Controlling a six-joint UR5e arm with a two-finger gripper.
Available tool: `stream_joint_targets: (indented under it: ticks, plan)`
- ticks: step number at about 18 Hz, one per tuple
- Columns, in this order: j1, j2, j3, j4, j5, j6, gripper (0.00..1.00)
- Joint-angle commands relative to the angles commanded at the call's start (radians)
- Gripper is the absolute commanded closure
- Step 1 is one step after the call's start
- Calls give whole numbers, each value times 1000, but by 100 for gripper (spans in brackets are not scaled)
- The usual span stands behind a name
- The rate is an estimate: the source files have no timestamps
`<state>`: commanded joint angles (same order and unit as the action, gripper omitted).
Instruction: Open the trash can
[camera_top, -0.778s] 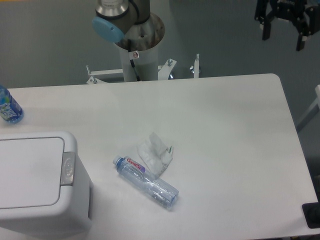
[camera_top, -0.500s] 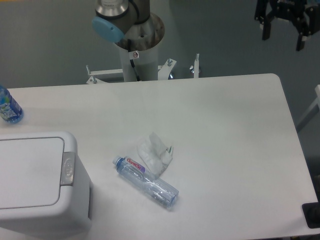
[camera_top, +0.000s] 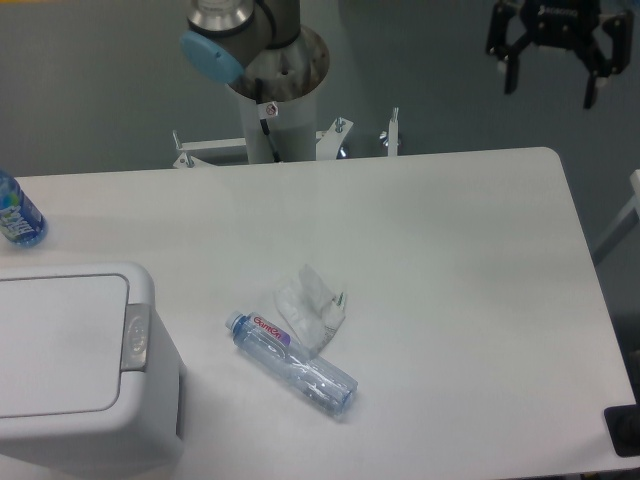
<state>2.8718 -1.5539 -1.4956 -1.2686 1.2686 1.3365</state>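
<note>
Hand (camera_top: 549, 82) hangs high beyond the far right corner of the counter (camera_top: 450, 260), its two fingers spread apart and grasping nothing. From the hand, the trash can (camera_top: 80, 370) is well apart, diagonally across the counter at the near left corner, with its flat lid (camera_top: 55, 345) down and the grey push bar (camera_top: 137, 336) sitting on the rim edge that faces toward the hand.

As I judge it, the step is the approach, and the task has hardly begun. To do it well, the hand should travel across above the counter and keep enough height to pass over the clear bottle (camera_top: 293, 363) and the crumpled wrapper (camera_top: 312, 305), which lie roughly between the hand and the bin. It should descend only once it is directly over the push bar, with the fingers brought together so one firm tip meets the bar squarely. Pressing off-centre risks sliding onto the lid. A blue bottle (camera_top: 17, 211) beyond the bin is out of the way.
</note>
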Motion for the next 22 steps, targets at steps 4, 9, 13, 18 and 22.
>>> stream_joint_targets:
  ticks: [4,9,13,18,22]
  plan:
    - [-101,-9,5,26,-2,-271,0]
    - [-230,-23,-3,52,0,-538,0]
    - [-334,-63,9,55,-2,-684,0]
    - [-483,-135,8,153,-32,-816,0]
    - [-535,-184,9,261,-102,-1008,0]
